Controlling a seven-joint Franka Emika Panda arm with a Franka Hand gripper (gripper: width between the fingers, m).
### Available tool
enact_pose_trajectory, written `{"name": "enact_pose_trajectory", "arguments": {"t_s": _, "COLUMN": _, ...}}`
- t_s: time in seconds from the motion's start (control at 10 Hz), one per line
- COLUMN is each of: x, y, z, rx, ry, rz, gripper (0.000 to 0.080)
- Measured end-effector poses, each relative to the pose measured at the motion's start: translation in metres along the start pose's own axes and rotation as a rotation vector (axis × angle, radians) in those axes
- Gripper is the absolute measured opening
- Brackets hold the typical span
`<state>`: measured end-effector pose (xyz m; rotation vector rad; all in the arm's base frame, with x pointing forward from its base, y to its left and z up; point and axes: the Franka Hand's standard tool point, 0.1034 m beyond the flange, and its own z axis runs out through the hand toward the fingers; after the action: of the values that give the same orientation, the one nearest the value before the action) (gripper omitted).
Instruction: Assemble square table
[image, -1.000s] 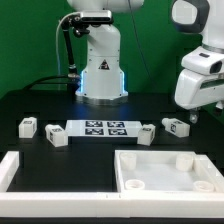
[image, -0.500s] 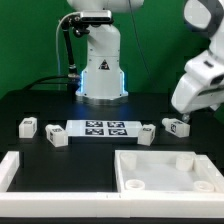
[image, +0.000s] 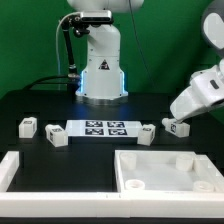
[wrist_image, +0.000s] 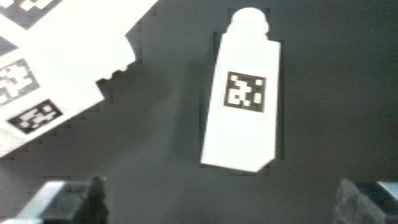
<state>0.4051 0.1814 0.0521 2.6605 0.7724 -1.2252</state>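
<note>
Hangs slanted in from the exterior view's right, low over the right part of the tabletop (image: 90, 150), with the pincer (wrist_image: 224, 203) spread wide and gripping nothing: dark fingertips (wrist_image: 71, 200) well apart in the wrist view, only bare black surface between. Looks down on a leg (wrist_image: 244, 95) lying flat, tag upward, rounded end pointing away from the fingers. Judged a lining-up for a pick: opened wide to straddle the leg's narrow sides, held above it, not yet touching. Probably the same piece as the rightmost leg (image: 176, 126) under the arm (image: 200, 92) in the exterior view, though hard to tell for certain. Along the same row toward the exterior view's left: a second leg (image: 147, 133) just beside the marker board (image: 103, 128), then a third leg (image: 57, 137) and a fourth leg (image: 28, 126) beyond the board, all loose and apart. Nearer, on the right: the square top (image: 165, 168), rim up, no legs fitted. Nearer, on the left: a white rail (image: 10, 168). Little in the way of a straight descent; worth minding the marker board's edge close beside the leg in the wrist view, and the second leg, perhaps near enough for a wide-set finger to nudge.
</note>
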Motion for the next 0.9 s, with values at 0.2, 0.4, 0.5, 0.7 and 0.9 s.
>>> {"name": "enact_pose_trajectory", "arguments": {"t_s": 0.2, "x": 0.004, "y": 0.006, "z": 0.021, "rx": 0.014, "ry": -0.051, "rz": 0.026, "gripper": 0.0649}}
{"name": "enact_pose_trajectory", "arguments": {"t_s": 0.4, "x": 0.008, "y": 0.001, "z": 0.036, "rx": 0.019, "ry": -0.063, "rz": 0.02, "gripper": 0.0649}}
{"name": "enact_pose_trajectory", "arguments": {"t_s": 0.5, "x": 0.008, "y": 0.0, "z": 0.043, "rx": 0.023, "ry": -0.068, "rz": 0.019, "gripper": 0.0649}}
{"name": "enact_pose_trajectory", "arguments": {"t_s": 0.7, "x": 0.009, "y": -0.001, "z": 0.044, "rx": 0.025, "ry": -0.07, "rz": 0.016, "gripper": 0.0612}}
{"name": "enact_pose_trajectory", "arguments": {"t_s": 0.9, "x": 0.009, "y": -0.001, "z": 0.044, "rx": 0.025, "ry": -0.07, "rz": 0.016, "gripper": 0.0473}}
